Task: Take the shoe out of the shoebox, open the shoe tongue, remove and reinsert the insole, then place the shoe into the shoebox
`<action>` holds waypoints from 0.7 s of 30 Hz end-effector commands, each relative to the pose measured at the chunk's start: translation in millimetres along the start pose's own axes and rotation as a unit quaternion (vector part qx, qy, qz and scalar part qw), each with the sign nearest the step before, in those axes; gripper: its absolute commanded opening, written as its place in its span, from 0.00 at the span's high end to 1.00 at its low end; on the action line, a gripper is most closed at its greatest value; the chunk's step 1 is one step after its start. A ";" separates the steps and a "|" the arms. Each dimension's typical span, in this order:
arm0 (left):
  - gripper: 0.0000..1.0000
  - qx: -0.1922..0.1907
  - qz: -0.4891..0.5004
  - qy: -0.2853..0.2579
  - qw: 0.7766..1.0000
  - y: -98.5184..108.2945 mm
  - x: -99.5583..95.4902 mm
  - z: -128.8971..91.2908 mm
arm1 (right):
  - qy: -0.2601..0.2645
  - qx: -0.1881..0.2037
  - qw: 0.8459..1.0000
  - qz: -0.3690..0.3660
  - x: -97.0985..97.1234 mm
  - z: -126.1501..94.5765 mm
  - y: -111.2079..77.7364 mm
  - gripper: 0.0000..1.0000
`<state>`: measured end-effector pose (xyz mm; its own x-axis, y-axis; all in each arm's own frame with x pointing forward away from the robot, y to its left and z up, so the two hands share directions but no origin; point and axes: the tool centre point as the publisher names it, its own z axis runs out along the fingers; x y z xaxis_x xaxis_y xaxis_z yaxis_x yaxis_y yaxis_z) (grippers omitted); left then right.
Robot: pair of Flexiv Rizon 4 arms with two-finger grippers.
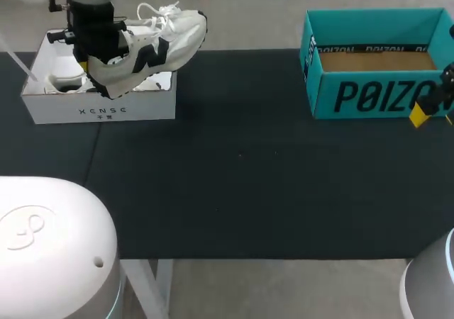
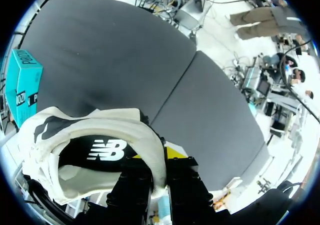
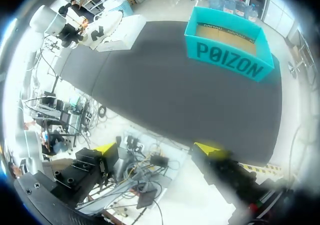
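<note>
Shoe [image 1: 163,42] heel behind left arm [image 1: 91,21]

Dark table [image 1: 234,191], probably matted: white shoebox [image 1: 99,108], teal box [image 1: 376,96] well apart.

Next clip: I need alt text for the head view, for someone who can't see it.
The left gripper holds a white sneaker by its heel over an open white shoebox at the far left of a dark table. An open teal box stands at the far right, with the right gripper at its near corner.
</note>
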<state>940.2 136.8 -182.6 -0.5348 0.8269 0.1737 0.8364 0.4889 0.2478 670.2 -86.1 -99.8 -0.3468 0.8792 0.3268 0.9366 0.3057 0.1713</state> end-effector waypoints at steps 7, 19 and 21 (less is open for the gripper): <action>1.00 -0.002 0.000 -0.003 1.000 -0.2 1.8 -1.2 | 0.000 0.003 1.000 0.000 -0.2 0.1 2.3 0.00; 1.00 -0.082 0.000 0.027 0.996 54.0 23.0 -7.1 | 0.000 0.003 1.000 0.000 -0.2 0.1 2.3 0.00; 1.00 -0.096 0.018 0.003 0.995 67.3 28.8 -8.1 | 0.000 0.003 1.000 0.000 -0.2 0.1 2.3 0.00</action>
<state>980.0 179.5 -157.4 -0.5404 0.8106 0.2256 0.8055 0.4209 0.4172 670.2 -86.1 -99.8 -0.3466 0.8792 0.3269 0.9366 0.3055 0.1713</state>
